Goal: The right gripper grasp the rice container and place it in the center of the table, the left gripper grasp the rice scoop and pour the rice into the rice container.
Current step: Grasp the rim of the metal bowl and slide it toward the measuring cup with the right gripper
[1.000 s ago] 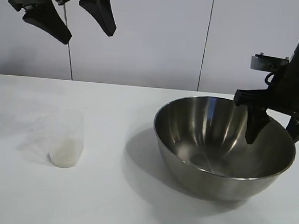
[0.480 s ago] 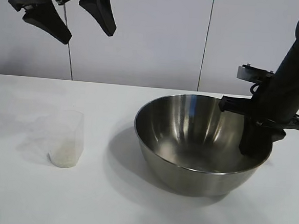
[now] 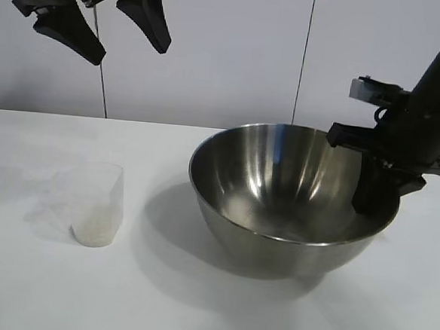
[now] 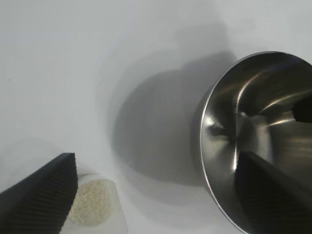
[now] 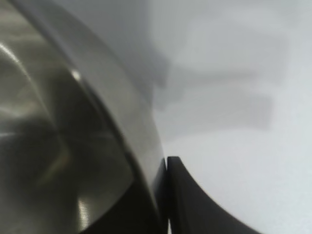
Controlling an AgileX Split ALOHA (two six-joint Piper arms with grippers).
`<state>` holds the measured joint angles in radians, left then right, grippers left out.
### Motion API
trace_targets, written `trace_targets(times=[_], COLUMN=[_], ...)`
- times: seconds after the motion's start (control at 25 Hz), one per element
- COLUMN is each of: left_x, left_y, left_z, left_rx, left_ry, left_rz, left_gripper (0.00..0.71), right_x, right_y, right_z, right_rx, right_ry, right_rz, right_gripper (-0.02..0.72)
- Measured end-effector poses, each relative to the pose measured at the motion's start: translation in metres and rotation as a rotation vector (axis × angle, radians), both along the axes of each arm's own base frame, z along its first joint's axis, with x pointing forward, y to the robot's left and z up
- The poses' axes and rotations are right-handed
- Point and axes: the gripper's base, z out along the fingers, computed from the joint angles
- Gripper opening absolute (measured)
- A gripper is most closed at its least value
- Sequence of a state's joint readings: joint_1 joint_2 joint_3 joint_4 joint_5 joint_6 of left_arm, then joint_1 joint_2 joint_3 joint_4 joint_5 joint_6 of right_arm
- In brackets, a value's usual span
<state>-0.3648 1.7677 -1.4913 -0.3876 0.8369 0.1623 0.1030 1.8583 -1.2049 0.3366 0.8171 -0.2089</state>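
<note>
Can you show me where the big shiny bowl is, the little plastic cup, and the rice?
rice container (image 3: 279,184): exterior view, on the bowl's shiny inner wall.
rice scoop (image 3: 101,194): exterior view, on the cup's clear side wall.
rice (image 4: 91,208): left wrist view, on the whitish grains inside the cup.

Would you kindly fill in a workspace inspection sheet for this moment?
Surface: white table, bare apart from the job's things.
Job's things: steel rice container, tilted, left rim higher; clear rice scoop upright at left, rice inside.
Clutter: nothing seen.
Grippers: right gripper shut on the container's right rim; left gripper open, high above the scoop.
Cables: thin cable behind the left gripper.
Surroundings: pale panelled wall.
</note>
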Motion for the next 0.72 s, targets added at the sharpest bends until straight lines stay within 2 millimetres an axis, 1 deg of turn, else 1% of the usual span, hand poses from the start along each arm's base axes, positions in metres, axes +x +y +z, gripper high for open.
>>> trace_targets(times=[0.28,0.36,0.44,0.6,0.72], left_x=[0.000,0.000,0.000,0.000,0.000], left_y=[0.000,0.000,0.000,0.000,0.000], left_z=[0.000,0.000,0.000,0.000,0.000], left_rx=[0.000,0.000,0.000,0.000,0.000], left_ry=[-0.001,-0.001,-0.001,-0.001,-0.001], left_rz=[0.000,0.000,0.000,0.000,0.000], left_gripper=[0.633,0.633,0.633,0.633,0.633], right_x=[0.000,0.001,0.001,-0.002,-0.003], right_y=[0.008,0.011,0.019,0.041,0.043], right_z=[0.004,0.005,0.005,0.005,0.005], right_rx=[0.094,0.098,0.095,0.096,0.089], right_ry=[-0.005,-0.016,-0.033,-0.052,-0.040], right_rz=[-0.018,-0.017,0.000,0.037,0.014], right_gripper=[0.010,0.010,0.010,0.010,0.010])
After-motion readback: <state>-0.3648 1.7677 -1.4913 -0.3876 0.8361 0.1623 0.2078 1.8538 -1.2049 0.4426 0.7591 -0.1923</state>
